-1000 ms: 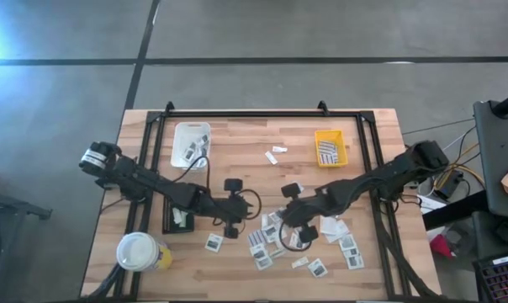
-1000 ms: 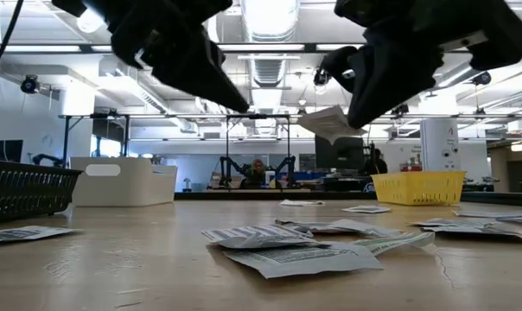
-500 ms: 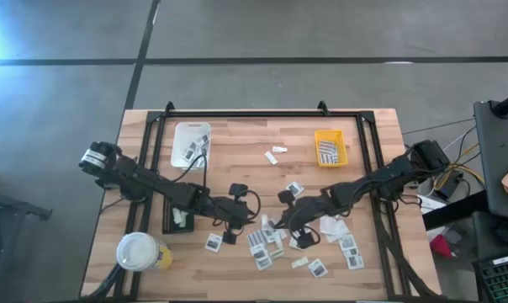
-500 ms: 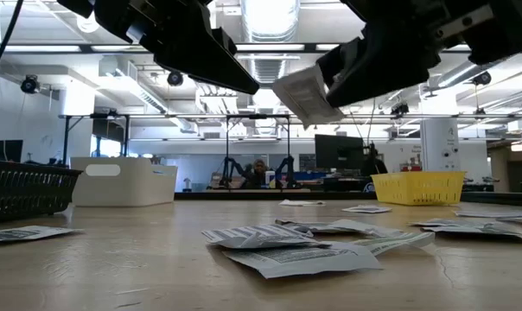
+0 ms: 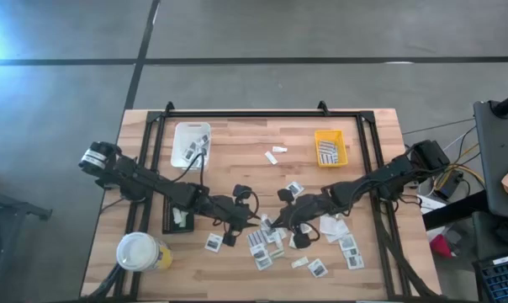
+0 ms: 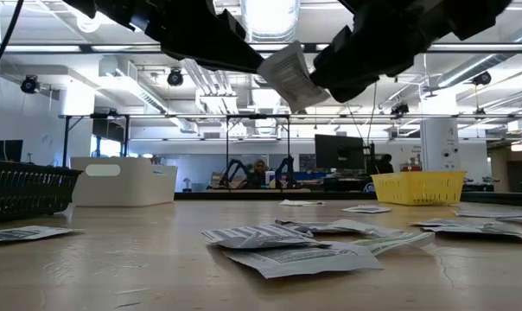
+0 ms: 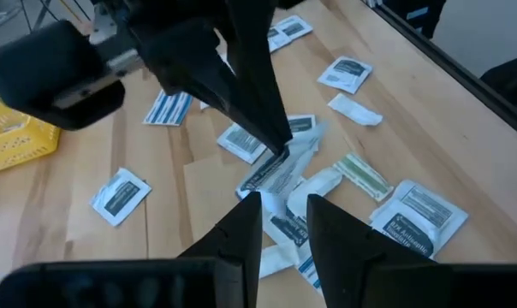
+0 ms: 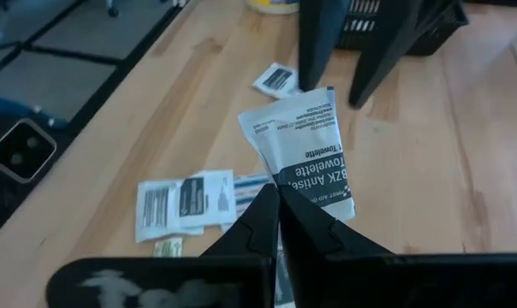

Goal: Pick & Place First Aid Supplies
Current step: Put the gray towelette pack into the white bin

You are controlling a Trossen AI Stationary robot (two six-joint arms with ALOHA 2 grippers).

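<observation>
Both grippers have drawn together above the table: right gripper [image 8: 277, 198] pinching a flat white towelette packet [image 8: 303, 152], left gripper [image 7: 284, 210] fingers parted just beside it.

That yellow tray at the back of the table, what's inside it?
The yellow tray holds a small cluster of grey-and-white striped strips, lying near its middle. From table height only its outer wall shows, so any pieces lying beneath them can't be seen.

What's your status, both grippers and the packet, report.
Right gripper shut on flat white towelette packet, held above table. Left gripper open, closing in opposite. Packet between them.
</observation>
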